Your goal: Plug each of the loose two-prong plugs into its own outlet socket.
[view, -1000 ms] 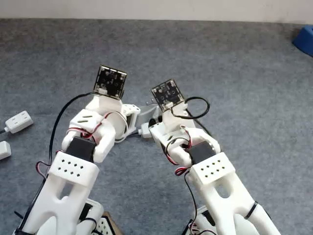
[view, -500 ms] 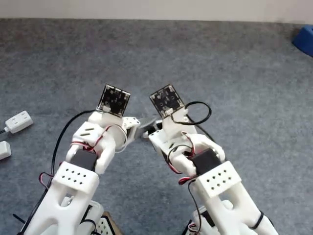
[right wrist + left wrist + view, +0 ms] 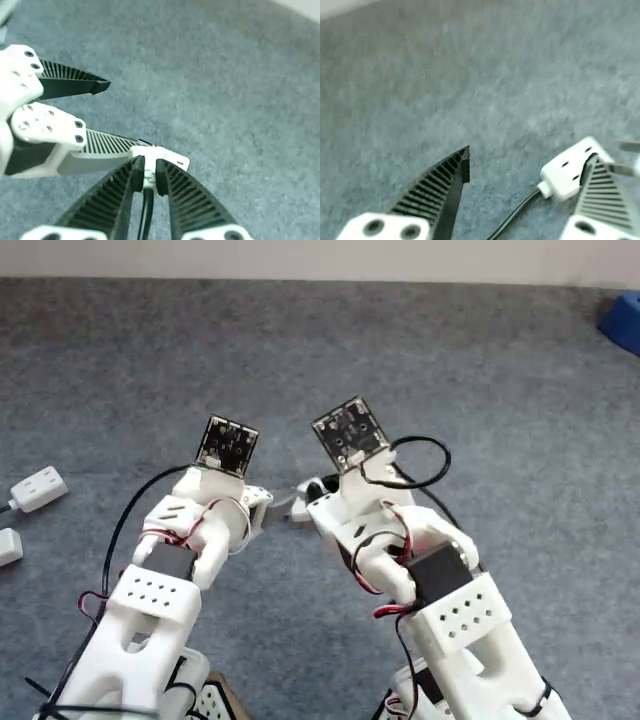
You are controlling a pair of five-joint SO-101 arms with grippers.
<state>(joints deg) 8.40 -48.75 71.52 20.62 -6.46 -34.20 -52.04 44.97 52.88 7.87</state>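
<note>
High view, from the left edge of the grey carpeted table (image 3: 500,390): a white outlet socket (image 3: 38,488) and a second white piece (image 3: 8,545) lie well apart from both arms. Near the table's middle, the left gripper (image 3: 529,156) is spread wide and grasps nothing. A white socket block (image 3: 568,170) on a black cord (image 3: 512,220) touches the tip of its pale finger (image 3: 600,192). Two grey prongs (image 3: 626,146) sit just beside that block. The right gripper (image 3: 148,165) is clenched on a white plug (image 3: 146,179). A blue object (image 3: 622,322) lies at the far right corner.
</note>
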